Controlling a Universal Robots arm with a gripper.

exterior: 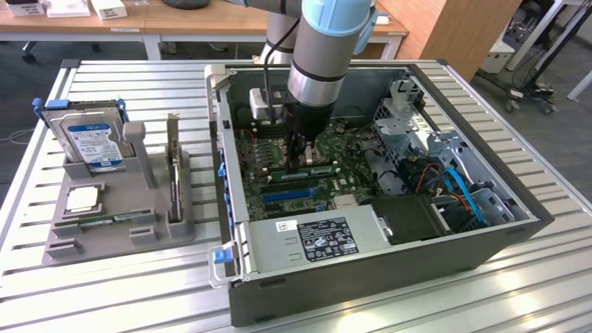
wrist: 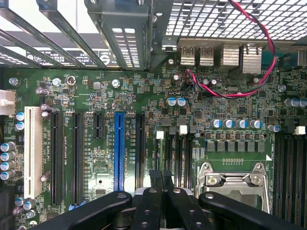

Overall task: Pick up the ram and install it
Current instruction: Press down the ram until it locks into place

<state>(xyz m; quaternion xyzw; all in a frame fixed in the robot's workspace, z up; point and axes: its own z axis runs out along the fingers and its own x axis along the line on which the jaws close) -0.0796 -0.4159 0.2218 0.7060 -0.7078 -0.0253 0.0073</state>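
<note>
Black and pressed together with nothing pinched between its fingers, the gripper stood tip-down on the motherboard inside the computer case. The step looked like seating, so the push would best go straight down over the slot, evenly and without tilt, until the latches caught. The ram sat on edge there, reaching from the tips toward three o'clock in the exterior view: a thin, narrow green stick with dark chips.
</note>
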